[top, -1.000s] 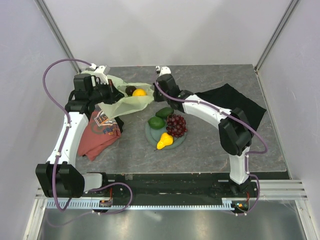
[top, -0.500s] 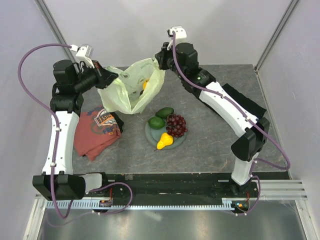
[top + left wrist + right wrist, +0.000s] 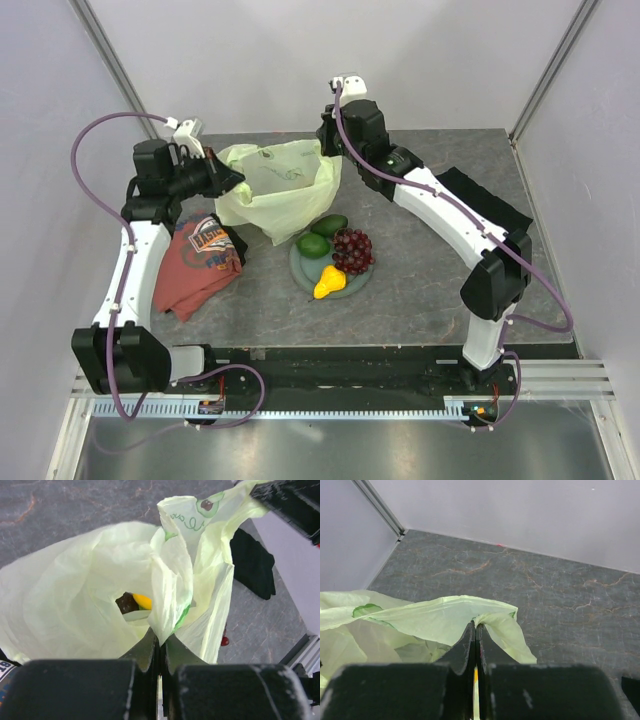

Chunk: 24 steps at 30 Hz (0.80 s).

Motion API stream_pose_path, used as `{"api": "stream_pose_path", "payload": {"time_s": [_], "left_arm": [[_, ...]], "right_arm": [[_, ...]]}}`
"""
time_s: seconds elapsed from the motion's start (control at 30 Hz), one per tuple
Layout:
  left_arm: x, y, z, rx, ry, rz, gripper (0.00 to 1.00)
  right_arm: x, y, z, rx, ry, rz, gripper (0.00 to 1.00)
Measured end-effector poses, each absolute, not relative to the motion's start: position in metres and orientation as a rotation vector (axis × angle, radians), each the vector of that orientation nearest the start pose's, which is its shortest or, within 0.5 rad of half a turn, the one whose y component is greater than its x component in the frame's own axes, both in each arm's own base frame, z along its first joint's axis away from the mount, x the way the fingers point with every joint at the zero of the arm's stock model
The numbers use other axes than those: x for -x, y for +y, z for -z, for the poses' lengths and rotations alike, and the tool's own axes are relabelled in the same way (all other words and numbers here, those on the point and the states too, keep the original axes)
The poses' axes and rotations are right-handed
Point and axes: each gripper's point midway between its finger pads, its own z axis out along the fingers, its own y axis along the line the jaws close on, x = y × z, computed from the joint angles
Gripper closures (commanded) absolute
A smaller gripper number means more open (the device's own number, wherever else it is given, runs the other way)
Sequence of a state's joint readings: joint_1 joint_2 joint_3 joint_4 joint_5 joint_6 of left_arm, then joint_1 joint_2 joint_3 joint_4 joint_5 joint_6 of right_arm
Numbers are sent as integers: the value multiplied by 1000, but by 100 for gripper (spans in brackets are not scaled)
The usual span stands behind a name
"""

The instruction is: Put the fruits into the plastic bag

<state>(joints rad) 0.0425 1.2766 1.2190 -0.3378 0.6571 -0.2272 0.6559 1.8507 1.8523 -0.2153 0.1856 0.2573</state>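
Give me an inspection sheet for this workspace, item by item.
Surface: dark grey veined table.
Job's things: plastic bag held open between both arms, with a yellow-orange fruit and a dark plum inside. Dark green fruit, lighter green fruit, grape bunch and yellow pear lie on the plate.
Clutter: red T-shirt on the left, black cloth on the right.
Grippers: left gripper shut on the bag's rim; right gripper shut on the opposite rim.
Cables: purple cables loop along both arms, clear of the bag.
Surroundings: pale walls, metal corner posts.
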Motion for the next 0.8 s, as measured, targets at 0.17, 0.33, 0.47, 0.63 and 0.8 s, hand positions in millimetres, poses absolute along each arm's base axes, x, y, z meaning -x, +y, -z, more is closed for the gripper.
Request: {"api": "stream_pose_path", "payload": {"time_s": [0.17, 0.33, 0.47, 0.63, 0.8], "left_arm": [[-371, -98, -283, -174, 1960, 761, 99], [-373, -98, -290, -186, 1932, 754, 99], [-373, -99, -295, -195, 1910, 748, 98], [-373, -100, -298, -195, 1906, 760, 98], [-374, -100, -302, -184, 1900, 770, 99]], "right_arm": [[-466, 332, -335, 225, 1797, -489, 71], [-464, 329, -331, 234, 1805, -481, 27], [-454, 322, -328, 251, 1816, -469, 16], [-426, 295, -347, 235, 1787, -457, 10], [-387, 251, -370, 162, 1724, -430, 11]]}}
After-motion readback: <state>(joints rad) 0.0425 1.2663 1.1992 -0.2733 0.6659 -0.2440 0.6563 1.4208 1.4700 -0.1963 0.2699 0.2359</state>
